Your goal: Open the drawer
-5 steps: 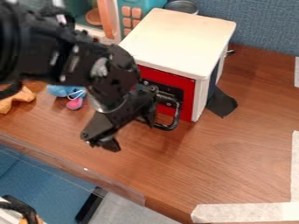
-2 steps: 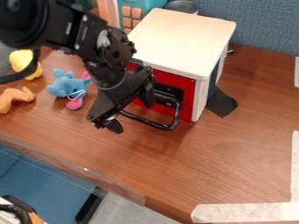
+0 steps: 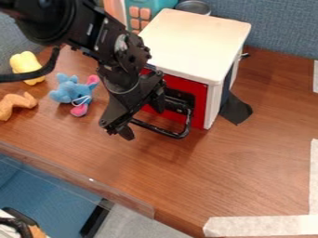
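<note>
Hanging at the front left of a white, box-shaped cabinet with a pale flat top (image 3: 195,39), the black two-finger gripper (image 3: 143,122) holds its fingers apart, one tip near the cabinet and the other farther out over the brown wooden counter (image 3: 229,162). The red drawer front (image 3: 197,95) is set in the cabinet's near face, a bent black bar handle (image 3: 179,135) jutting out from it; the handle's left part runs behind or beside the gripper, and contact between them cannot be told. A black flap (image 3: 235,110) lies at the cabinet's right side. To the left are a blue plush toy with pink parts (image 3: 66,94), a yellow plush toy (image 3: 24,63) and an orange-brown soft toy (image 3: 14,105).
</note>
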You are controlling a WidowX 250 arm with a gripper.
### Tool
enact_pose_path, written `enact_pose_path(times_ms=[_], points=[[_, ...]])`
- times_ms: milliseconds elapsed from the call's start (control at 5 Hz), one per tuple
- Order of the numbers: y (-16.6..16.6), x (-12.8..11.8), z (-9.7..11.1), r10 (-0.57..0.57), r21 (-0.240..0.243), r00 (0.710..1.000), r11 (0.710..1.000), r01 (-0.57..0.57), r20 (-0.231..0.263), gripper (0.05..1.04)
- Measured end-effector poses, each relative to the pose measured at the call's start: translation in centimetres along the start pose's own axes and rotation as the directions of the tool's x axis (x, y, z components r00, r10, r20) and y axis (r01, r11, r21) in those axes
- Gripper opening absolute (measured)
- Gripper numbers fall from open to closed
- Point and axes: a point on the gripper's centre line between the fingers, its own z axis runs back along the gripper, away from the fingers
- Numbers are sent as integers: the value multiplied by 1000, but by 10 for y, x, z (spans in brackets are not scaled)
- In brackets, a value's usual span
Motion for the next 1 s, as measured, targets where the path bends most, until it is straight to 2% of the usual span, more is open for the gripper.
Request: enact_pose_path(times_ms=[200,400,600,800,1000], points=[[-1,-7,-6,17,6,1000,1000,-17,-12,947],[6,-12,-8,22,25,1000,999,-22,-10,652],[11,-18,-3,29,16,999,999,-28,-15,350],[21,-28,5,46,15,999,999,-45,-16,219],[33,-37,19,49,5,999,999,-49,-14,212]])
